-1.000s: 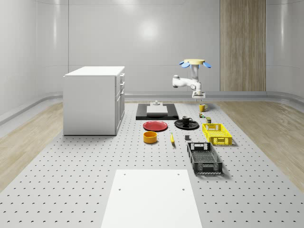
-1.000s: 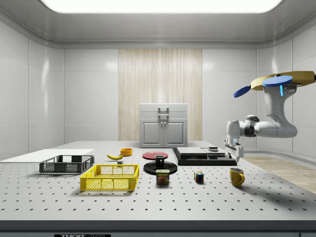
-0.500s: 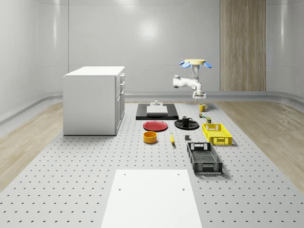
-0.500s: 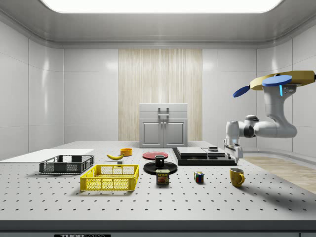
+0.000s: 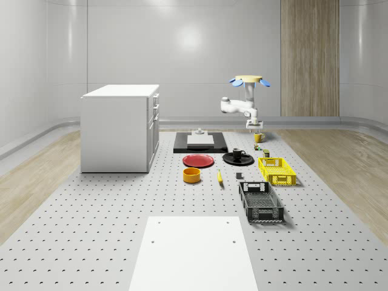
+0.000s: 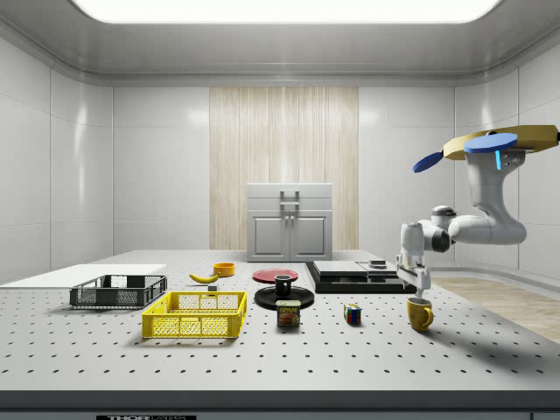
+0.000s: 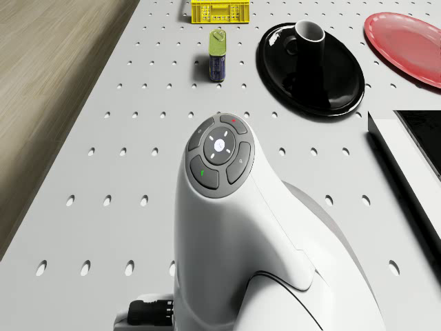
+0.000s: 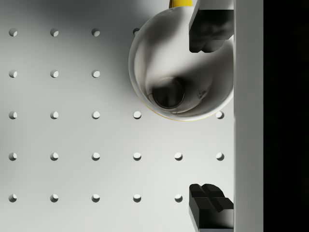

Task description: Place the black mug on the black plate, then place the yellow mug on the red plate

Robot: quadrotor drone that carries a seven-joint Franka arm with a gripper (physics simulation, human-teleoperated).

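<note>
The table point(image 5: 91, 242) is showing pale grey with a regular grid of dark holes, and a plain white sheet point(image 5: 193, 251) is lying on it. The drone point(image 6: 500, 142) is wearing a tan body with blue rotors over a white arm point(image 6: 472, 229). The mug point(image 6: 420, 313) is showing yellow outside and white inside point(image 8: 169, 72). Another mug point(image 7: 309, 43) is showing black on a glossy black plate point(image 7: 337, 86); the second plate point(image 5: 198, 160) is showing red. One crate point(image 5: 277, 171) is glowing yellow, the other crate point(image 5: 260, 202) is showing black. The bowl point(image 5: 191, 175) is showing orange-yellow, the cabinet point(image 5: 118, 127) white.
</note>
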